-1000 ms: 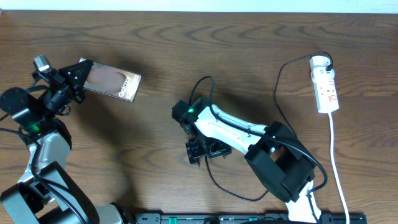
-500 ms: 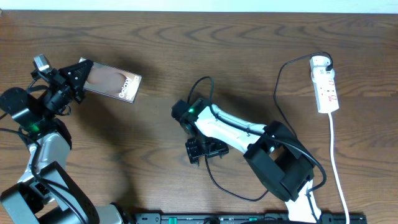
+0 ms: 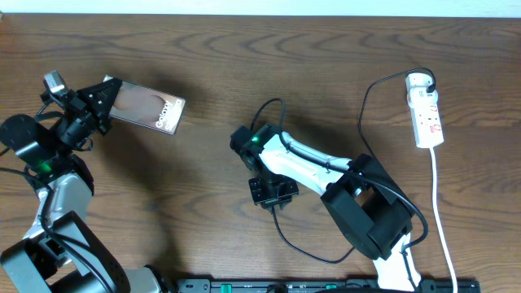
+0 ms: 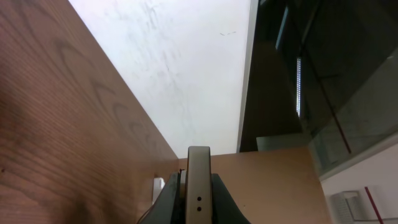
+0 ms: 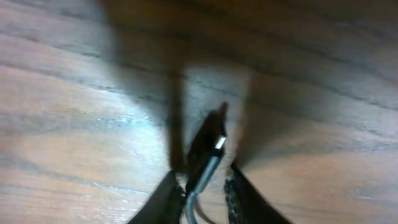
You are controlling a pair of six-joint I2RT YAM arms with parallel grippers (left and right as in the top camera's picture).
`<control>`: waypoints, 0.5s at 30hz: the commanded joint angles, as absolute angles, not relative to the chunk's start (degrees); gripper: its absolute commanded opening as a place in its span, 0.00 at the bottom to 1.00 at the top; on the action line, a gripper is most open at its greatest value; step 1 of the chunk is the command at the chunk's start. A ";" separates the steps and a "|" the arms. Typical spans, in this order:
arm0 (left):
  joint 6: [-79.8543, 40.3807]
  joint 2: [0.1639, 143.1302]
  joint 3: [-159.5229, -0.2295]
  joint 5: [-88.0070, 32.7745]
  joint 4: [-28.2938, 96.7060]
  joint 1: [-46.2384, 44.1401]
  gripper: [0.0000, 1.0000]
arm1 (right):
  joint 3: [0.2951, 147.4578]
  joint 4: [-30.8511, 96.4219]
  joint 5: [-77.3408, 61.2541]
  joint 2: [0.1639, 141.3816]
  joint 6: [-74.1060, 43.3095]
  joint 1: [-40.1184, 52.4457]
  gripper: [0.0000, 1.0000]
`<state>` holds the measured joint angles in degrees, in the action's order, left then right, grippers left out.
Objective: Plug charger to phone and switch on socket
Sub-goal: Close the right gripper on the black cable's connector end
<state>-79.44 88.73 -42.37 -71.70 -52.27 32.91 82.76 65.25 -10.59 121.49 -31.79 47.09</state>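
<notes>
At mid-table, right pincer [image 3: 273,194] is closing on the charger [image 5: 210,158]; left pincer [image 3: 103,99] grips the phone [image 3: 151,106].

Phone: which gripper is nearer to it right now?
Left. The left gripper clamps one end of the phone; the right gripper sits mid-table, well off to its right, over the tip of the charger.

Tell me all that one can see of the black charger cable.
The charger cable is thin, black, rubbery-looking. Its plug sits at the far end of the white power strip. It curves left, passes under the right arm, loops over the wooden table and reaches the right hand, whose fingers flank its metal-tipped connector; a firm grip is unclear.
</notes>
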 commanded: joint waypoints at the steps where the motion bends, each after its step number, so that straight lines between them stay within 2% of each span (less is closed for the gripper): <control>1: -79.05 88.36 -44.36 -72.71 -52.75 33.21 0.07 | 82.26 64.01 -11.31 124.40 -31.16 47.18 0.12; 2: -79.02 88.36 -44.36 -72.71 -52.75 33.21 0.07 | 82.26 64.01 -11.33 124.40 -31.18 47.18 0.08; 5: -78.00 88.36 -44.34 -72.90 -52.75 33.21 0.07 | 82.26 64.01 -11.33 124.40 -31.18 47.18 0.06; 8: -78.00 88.36 -44.31 -72.90 -52.75 33.21 0.07 | 82.26 64.01 -11.33 124.40 -31.18 47.18 0.07; 9: -78.00 88.36 -44.31 -72.90 -52.75 33.21 0.07 | 82.26 64.01 -11.33 124.40 -31.20 47.18 0.10; 13: -78.00 88.36 -44.31 -72.90 -52.75 33.21 0.07 | 82.28 63.92 -11.33 124.40 -31.20 46.85 0.31; 15: -78.00 88.36 -44.31 -72.88 -52.75 33.21 0.07 | 82.28 63.88 -11.35 124.40 -31.20 46.44 0.32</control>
